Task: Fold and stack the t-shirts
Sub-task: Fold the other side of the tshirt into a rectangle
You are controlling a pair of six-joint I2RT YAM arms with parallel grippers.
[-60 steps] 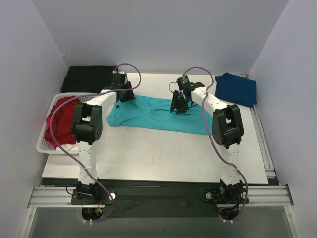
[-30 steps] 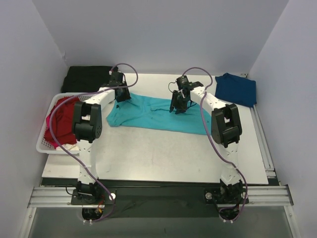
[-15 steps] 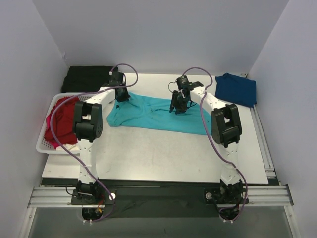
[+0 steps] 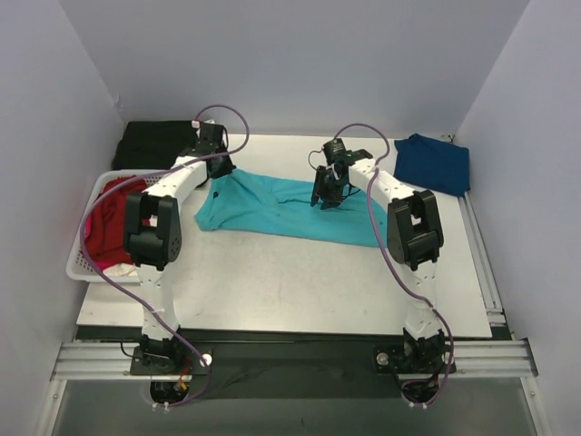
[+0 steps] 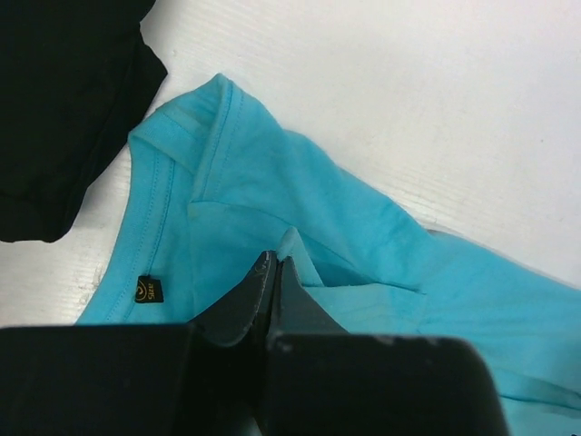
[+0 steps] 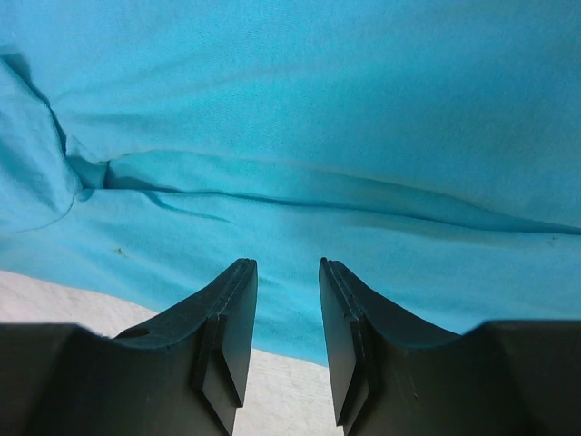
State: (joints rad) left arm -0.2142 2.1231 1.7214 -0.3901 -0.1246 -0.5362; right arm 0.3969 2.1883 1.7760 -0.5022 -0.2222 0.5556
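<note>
Far to the left of the left gripper (image 4: 218, 173), a white basket (image 4: 109, 175) holds the red t-shirt (image 4: 104, 222). Just behind and to the left of that gripper lies a black cloth (image 4: 159, 143), apart from the turquoise t-shirt (image 4: 281, 209) at the wrist view's edge. The left gripper's fingers (image 5: 259, 291) are pressed together on a raised fold of the turquoise t-shirt near its hem – the cloth peaks up at their tips. The shirt spreads crumpled on the table (image 4: 290, 291) from there across to the right gripper (image 4: 325, 195). That gripper points down over the middle of the shirt with its jaws apart and nothing between them – creased cloth lies under them. Well to its right, the navy t-shirt (image 4: 434, 163) lies folded at the table's far corner.
</note>
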